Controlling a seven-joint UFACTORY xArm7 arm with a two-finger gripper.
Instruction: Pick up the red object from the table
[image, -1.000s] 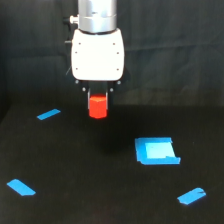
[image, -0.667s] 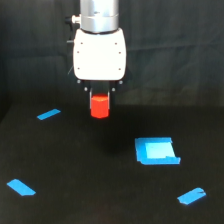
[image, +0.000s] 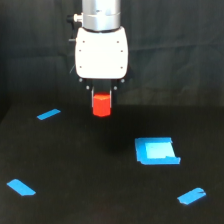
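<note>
The red object (image: 101, 105) is a small stubby red-orange block. It hangs in my gripper (image: 101, 97), whose short dark fingers close on its top, below the white gripper body. The block is held above the black table (image: 90, 170), with a gap between its underside and the surface. The top of the block is visible between the fingers.
A blue square patch (image: 156, 151) lies on the table at the exterior view's right. Blue tape strips lie at the left back (image: 48, 114), left front (image: 21, 187) and right front (image: 191, 196).
The gripper has risen slightly with the red block in it; the block sits a little higher over the table than before.
</note>
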